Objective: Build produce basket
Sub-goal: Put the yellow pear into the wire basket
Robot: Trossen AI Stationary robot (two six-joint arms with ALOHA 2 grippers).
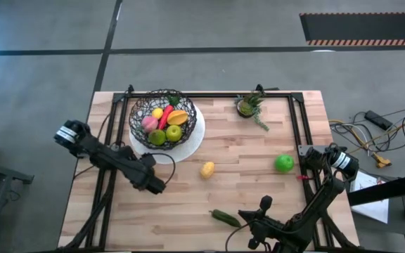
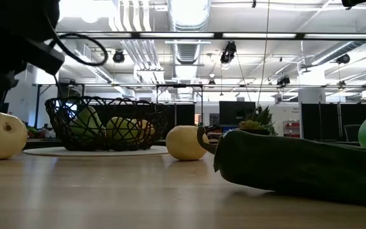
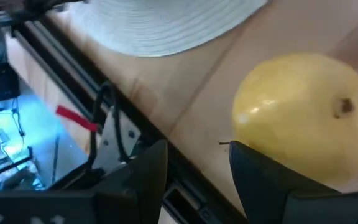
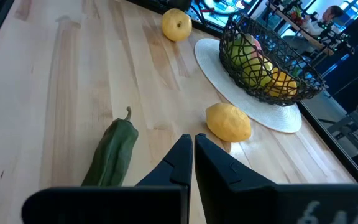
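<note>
Basket [image 1: 162,117]: black wire bowl on a white plate [image 1: 192,143] at the far left of the surface [image 1: 245,183], holding several fruits.
Loose produce: 1 lemon [image 1: 207,169] mid-surface, 1 green apple [image 1: 284,164] to the right, 1 dark green vegetable [image 1: 225,217] near the front edge, 1 pale yellow fruit [image 3: 303,115] beside the left gripper.
Left gripper [image 3: 194,165]: low at the near left of the plate, fingers [image 3: 263,177] apart, the pale fruit just beyond them; whether they touch it cannot be told.
Right gripper [image 4: 192,146]: near the front edge, fingers closed together, empty, pointing toward the lemon.
Potted plant [image 1: 250,105]: far right of the basket.
</note>
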